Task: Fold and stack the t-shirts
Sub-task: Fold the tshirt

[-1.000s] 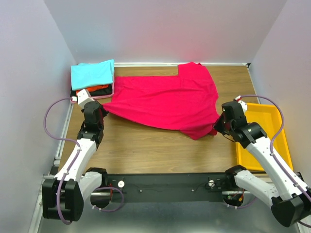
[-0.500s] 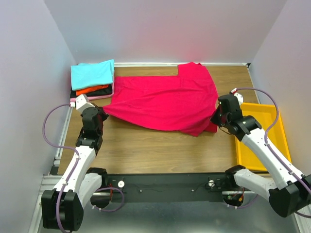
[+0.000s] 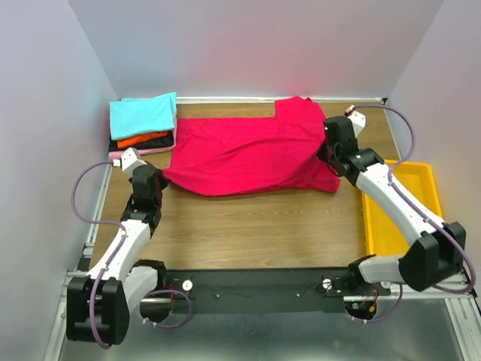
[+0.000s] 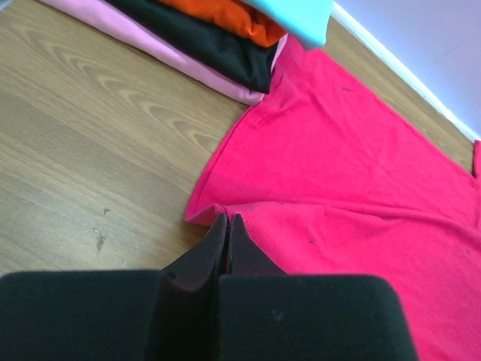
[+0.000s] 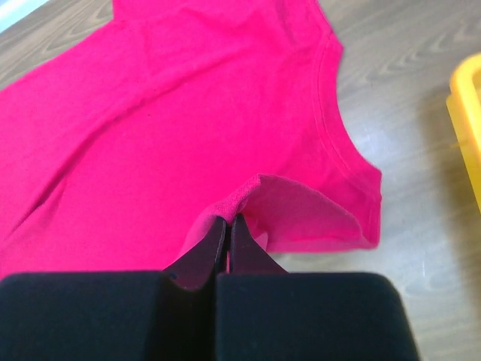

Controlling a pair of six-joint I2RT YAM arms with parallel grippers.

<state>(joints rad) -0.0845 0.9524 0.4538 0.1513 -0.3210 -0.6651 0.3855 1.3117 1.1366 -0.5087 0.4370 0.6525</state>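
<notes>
So the wooden tabletop (image 3: 248,226) is partly taken up by the big crimson t-shirt (image 3: 255,154). It's plain and spread almost flat, with a few soft ripples and one sleeve poking out toward the back wall. It's stretched between the two arms, and its long axis runs left-right. The straight hem edge sits at the left end effector (image 4: 227,224), and the curved ribbed edge (looks like the neckline) is just past the right end effector (image 5: 227,224).

A second ago the near right corner sagged down toward the front edge. Now the right arm has swung away toward the back, so that flap got pulled up and the near edge lies much straighter. The left arm barely shifted.

The yellow bin (image 3: 379,226) is off to the right of the right end effector. The folded stack (image 3: 143,124), cyan on top, then orange-red, black and pink, sits just beyond the left one, touching the crimson cloth.

Both end effectors are clenched. The left pinches the hem corner, and the right pinches a raised fold of the same shirt.
</notes>
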